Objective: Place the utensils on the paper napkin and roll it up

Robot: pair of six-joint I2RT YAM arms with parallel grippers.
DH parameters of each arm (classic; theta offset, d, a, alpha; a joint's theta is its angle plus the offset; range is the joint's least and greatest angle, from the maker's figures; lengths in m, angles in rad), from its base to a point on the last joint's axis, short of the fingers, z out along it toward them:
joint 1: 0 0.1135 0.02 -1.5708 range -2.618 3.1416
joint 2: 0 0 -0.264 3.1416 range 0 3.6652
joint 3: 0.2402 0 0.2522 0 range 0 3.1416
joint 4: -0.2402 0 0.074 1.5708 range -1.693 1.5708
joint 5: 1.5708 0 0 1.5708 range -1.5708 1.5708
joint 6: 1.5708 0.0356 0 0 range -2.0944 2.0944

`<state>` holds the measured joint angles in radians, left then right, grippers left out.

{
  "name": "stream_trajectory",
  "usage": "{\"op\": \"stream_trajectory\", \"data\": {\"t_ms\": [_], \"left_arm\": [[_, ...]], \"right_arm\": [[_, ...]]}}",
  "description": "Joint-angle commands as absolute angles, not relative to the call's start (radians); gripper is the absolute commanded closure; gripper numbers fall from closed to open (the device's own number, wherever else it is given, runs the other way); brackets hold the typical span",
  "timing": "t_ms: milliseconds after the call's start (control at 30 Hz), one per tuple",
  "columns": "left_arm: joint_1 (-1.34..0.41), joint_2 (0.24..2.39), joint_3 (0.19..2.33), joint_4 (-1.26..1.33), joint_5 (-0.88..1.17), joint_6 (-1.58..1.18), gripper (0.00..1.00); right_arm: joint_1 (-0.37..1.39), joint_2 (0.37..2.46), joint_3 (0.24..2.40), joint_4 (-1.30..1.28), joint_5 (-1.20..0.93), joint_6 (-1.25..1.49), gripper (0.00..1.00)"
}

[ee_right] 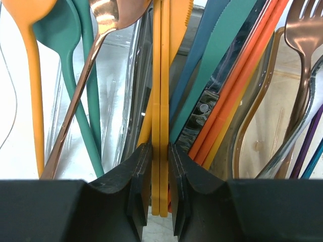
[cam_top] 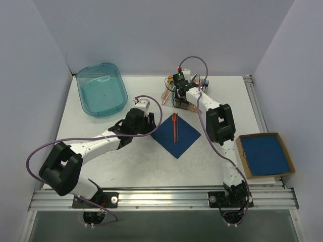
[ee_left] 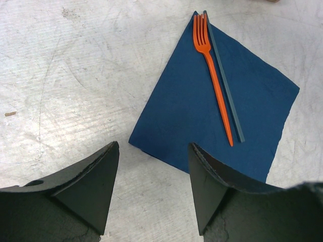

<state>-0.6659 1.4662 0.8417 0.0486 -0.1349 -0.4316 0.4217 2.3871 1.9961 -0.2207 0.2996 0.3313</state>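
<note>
The dark blue paper napkin [cam_top: 176,135] [ee_left: 202,116] lies flat on the table as a diamond. On it rests an orange fork [cam_top: 174,126] [ee_left: 216,80], with a slim dark teal strip alongside. My left gripper [cam_top: 151,123] [ee_left: 153,146] hovers open at the napkin's left corner, nothing between its fingers. At the back, my right gripper [cam_top: 178,96] [ee_right: 160,148] reaches into the clear cutlery holder [cam_top: 171,95] and is shut on two flat yellow-orange utensil handles [ee_right: 160,101]. A copper spoon [ee_right: 108,20] and a copper fork [ee_right: 303,30] stand in the holder too.
Teal, blue and orange cutlery crowd the holder around my right fingers. A teal plastic bin [cam_top: 101,89] sits at the back left. A cardboard box [cam_top: 265,154] holding blue napkins stands at the right edge, beside the right arm.
</note>
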Motion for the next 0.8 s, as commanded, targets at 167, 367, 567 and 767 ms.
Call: {"op": "stream_trajectory", "data": {"t_ms": [167,367,567,767], "left_arm": [[-0.667,1.445,0.856,0.074,-0.141,-0.416,0.34],[-0.669,1.447,0.856,0.074,-0.143,-0.416,0.34],[-0.669,1.442,0.854,0.072,-0.146,-0.414,0.34],[-0.669,1.436,0.851,0.075,-0.14,-0.413,0.34]], "right_arm": [[0.417,2.376,1.99,-0.256,0.344,0.33,0.87],[0.413,2.327,1.957,-0.219,0.341,0.327,0.91],[0.411,2.27,1.933,-0.173,0.348,0.325,0.92],[0.407,2.224,1.902,-0.12,0.347,0.324,0.94]]}}
